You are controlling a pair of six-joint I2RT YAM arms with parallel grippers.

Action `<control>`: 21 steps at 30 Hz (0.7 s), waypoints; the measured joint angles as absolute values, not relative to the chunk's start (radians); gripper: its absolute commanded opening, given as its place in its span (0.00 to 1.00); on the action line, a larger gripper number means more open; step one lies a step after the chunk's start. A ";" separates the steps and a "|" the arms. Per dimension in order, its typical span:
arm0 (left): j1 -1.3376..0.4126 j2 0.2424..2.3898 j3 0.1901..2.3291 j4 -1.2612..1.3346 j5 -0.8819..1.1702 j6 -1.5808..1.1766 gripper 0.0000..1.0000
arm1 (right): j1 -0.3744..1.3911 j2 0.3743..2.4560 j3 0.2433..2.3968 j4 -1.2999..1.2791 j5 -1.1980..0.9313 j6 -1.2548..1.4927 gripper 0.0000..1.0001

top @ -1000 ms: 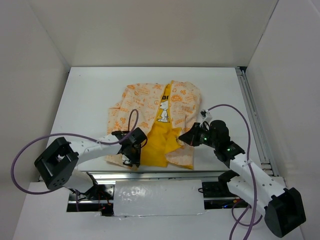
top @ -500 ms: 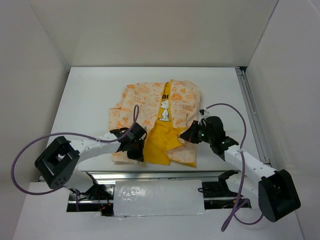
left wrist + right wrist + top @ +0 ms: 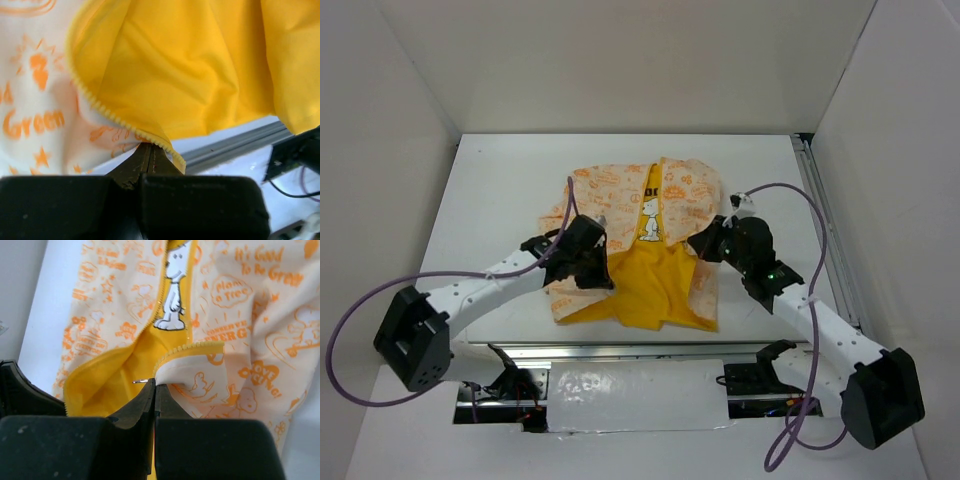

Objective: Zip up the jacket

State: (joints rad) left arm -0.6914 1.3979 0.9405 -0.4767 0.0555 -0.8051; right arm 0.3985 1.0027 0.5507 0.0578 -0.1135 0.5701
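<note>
White-shelled arms [image 3: 480, 292], black joints [image 3: 415, 335], black left gripper [image 3: 147, 152] and right gripper [image 3: 154, 387], purple cables [image 3: 782, 186]

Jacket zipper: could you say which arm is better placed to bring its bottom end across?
Likely either: the left fingers pinch the jacket right at the zipper strip's end; the right fingers grip the other strip's end.

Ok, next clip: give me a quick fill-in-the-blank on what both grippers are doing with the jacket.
The jacket lies on a ___ table. The left gripper is ___ on the jacket's toothed zipper edge. The right gripper pinches the opposite front edge, beside the ___ lining.
Missing words: white; shut; yellow.
</note>
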 measured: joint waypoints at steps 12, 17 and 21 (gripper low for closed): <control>-0.717 1.575 0.943 -0.757 0.029 -1.038 0.00 | 0.572 1.065 0.616 0.022 -0.146 0.515 0.00; -0.733 1.642 0.942 -0.774 0.040 -1.048 0.00 | 0.632 1.221 0.617 0.015 -0.163 0.528 0.00; -0.733 1.641 0.942 -0.733 0.055 -1.018 0.00 | 0.644 1.358 0.645 0.007 -0.165 0.539 0.00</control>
